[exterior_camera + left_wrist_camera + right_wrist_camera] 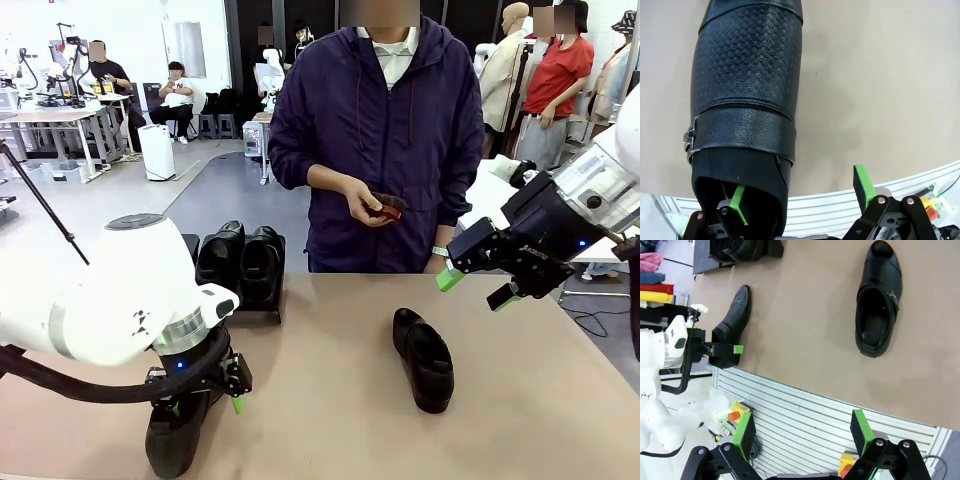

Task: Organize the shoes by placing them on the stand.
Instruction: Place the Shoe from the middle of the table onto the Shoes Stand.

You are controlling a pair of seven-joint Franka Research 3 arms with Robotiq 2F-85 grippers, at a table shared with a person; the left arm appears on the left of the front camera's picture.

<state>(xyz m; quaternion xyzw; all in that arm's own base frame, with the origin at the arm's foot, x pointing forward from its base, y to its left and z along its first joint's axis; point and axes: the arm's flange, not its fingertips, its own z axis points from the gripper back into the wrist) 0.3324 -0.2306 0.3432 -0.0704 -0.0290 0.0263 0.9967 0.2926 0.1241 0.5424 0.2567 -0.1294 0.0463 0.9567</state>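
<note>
Grip comes next, it seems: the near shoe point(747, 75) stands on the counter point(330, 420) well in front of the stand point(262, 312), and the left claw point(207, 405) is spread apart with one pad inside its heel opening, one outside. Closing squarely on that side wall, deep enough not to slip, should serve. The right claw point(477, 288) hangs apart and empty, far right of the stand.

You are working in a robotics laboratory set in a large open hall. Note the grey floor point(200, 190) and the work tables point(60, 116) with seated people point(178, 92) in the background. An emergency-stop button point(733, 415) sits beside the slatted aluminium table frame point(805, 412).
</note>
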